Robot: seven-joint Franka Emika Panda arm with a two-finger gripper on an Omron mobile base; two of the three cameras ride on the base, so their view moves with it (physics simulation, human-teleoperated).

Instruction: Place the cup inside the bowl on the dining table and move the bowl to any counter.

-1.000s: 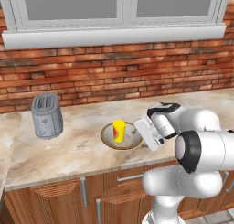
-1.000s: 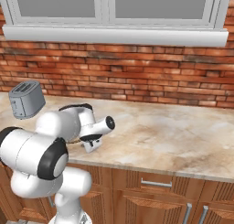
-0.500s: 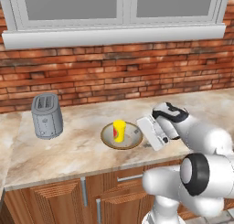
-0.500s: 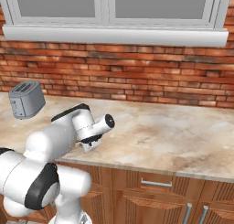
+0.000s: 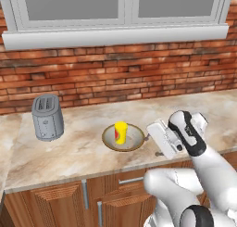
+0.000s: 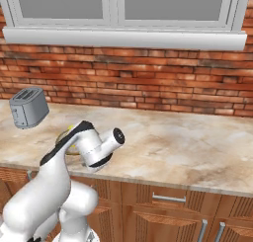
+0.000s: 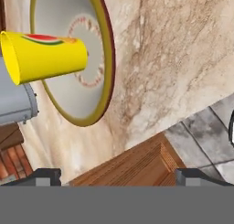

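The yellow cup (image 5: 121,132) stands upright in the middle of the wide brown-rimmed bowl (image 5: 134,140), which rests on the counter (image 5: 69,152) below the window. My gripper (image 5: 152,143) hovers just right of the bowl's rim, open and holding nothing. In the hand view the cup (image 7: 43,56) with its watermelon mark and the bowl (image 7: 87,97) lie ahead of the gripper (image 7: 119,177), whose fingertips (image 7: 43,175) stand wide apart over the counter's front edge. From the right base view my arm covers most of the bowl (image 6: 65,141).
A grey toaster (image 5: 47,117) stands on the counter left of the bowl, also seen as the toaster (image 6: 28,106). A red brick wall (image 5: 139,73) backs the counter. Wooden cabinets (image 5: 69,198) with silver handles sit below. The counter stretches bare to the right (image 6: 188,142).
The open hand has drawn a little to the right and toward the counter's front, away from the bowl. The arm's elbow has swung lower. Bowl and cup have not moved.
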